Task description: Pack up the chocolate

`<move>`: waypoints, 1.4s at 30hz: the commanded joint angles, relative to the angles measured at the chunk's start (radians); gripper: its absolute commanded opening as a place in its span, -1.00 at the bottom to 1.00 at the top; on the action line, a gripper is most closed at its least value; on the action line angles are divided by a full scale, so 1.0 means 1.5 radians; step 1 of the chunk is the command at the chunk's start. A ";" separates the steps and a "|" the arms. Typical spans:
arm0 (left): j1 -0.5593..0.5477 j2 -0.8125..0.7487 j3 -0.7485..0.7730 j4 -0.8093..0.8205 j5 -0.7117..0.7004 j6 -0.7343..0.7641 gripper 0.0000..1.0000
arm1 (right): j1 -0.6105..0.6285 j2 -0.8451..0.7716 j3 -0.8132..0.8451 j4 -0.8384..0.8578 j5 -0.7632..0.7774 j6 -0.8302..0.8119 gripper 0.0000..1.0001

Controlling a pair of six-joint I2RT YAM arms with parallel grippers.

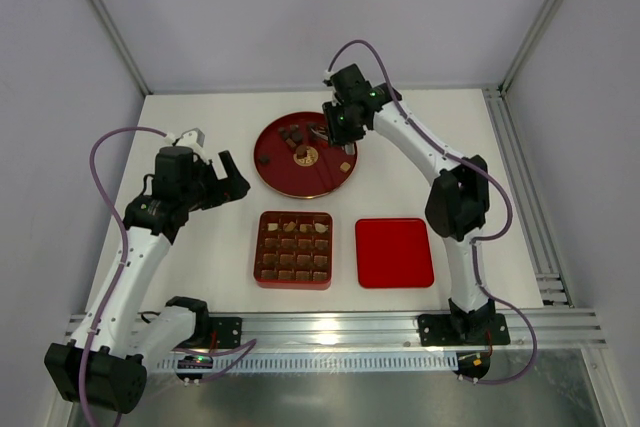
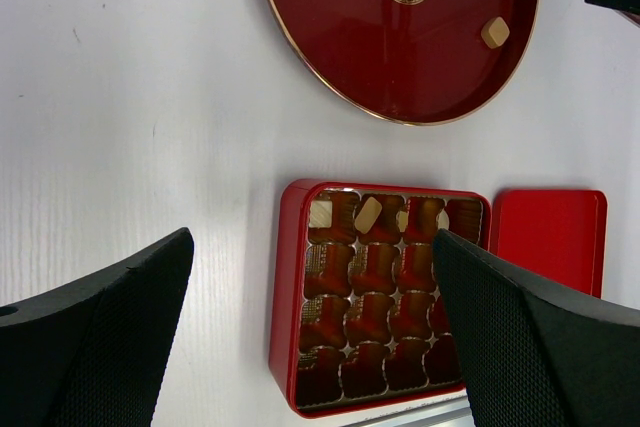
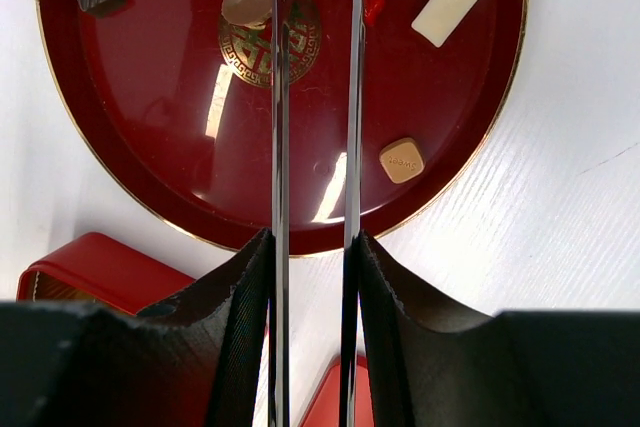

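Plate (image 3: 120, 147) is glossy red lacquer with a gold rim, throwing reflections. Table (image 2: 130, 127) is matt white, faint grain. Finger pads (image 2: 520, 347) are black, finely textured.

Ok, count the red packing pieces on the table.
3: the round tray at the far centre, the compartment box in front of it, and the flat lid just right of the box. None looks hidden.

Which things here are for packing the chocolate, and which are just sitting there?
For the job:
chocolate pieces
red grid box
round red plate
right claw

Just sitting:
flat red lid
left claw, open and empty
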 commanded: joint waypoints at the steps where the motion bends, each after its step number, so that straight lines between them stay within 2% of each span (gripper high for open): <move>1: 0.000 -0.004 -0.001 0.009 0.009 0.008 0.99 | 0.005 0.004 0.044 -0.008 0.015 -0.002 -0.20; 30: 0.000 -0.003 -0.001 0.008 0.009 0.009 1.00 | 0.015 0.049 0.068 -0.016 0.015 -0.001 -0.20; 42: 0.000 -0.003 0.000 0.008 0.008 0.009 0.99 | 0.015 0.053 0.068 -0.014 0.015 -0.004 -0.29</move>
